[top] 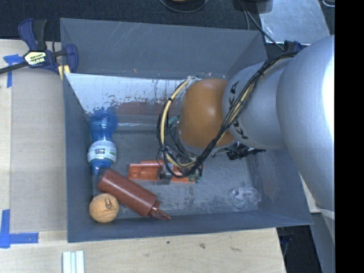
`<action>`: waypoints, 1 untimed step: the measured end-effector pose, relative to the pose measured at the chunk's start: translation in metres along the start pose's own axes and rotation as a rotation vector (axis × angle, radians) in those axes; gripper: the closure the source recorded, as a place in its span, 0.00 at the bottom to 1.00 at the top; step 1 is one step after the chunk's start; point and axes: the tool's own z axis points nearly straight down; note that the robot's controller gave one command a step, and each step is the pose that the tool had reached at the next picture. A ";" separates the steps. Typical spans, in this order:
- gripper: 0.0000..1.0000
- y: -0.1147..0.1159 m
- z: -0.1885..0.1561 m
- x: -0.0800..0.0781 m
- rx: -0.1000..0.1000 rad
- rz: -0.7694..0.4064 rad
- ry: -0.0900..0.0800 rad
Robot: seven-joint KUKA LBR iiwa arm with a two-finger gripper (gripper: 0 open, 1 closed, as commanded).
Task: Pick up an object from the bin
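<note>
The grey KUKA arm (296,112) comes in from the right and bends steeply downward, its rounded orange wrist cover (202,115) sitting directly above the downward-pointing gripper (179,172), while black and yellow cables (168,115) loop around the cover's left side and bunch just above the gripper.

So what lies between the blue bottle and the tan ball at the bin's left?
The thick end of the reddish-brown bottle lies between the blue bottle and the tan ball, as the camera view shows.
</note>
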 end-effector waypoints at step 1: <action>1.00 0.000 -0.006 -0.003 0.000 0.007 -0.002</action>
